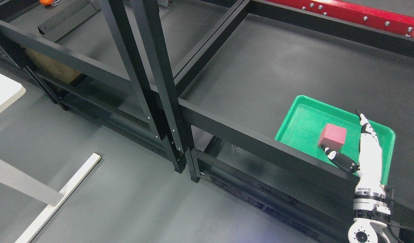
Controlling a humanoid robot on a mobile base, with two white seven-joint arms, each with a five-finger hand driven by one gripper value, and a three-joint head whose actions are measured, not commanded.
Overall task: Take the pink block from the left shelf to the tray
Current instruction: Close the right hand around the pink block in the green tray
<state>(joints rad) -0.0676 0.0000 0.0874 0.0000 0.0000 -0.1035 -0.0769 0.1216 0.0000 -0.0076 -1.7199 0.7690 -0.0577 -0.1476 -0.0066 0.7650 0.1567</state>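
A pink-red block (332, 136) rests inside the green tray (294, 123) on the right shelf's surface. My right hand (343, 135) reaches up from the lower right over the tray. Its thumb (331, 154) lies just below the block and the straight fingers (366, 130) stand to the block's right, apart from it. The hand is open and holds nothing. My left arm does not show.
Black shelf frames (166, 101) run across the picture, with a vertical post in the middle. A red beam (355, 15) lies at the top right. An orange object (47, 2) sits at the top left. A white strip (58, 199) lies on the floor.
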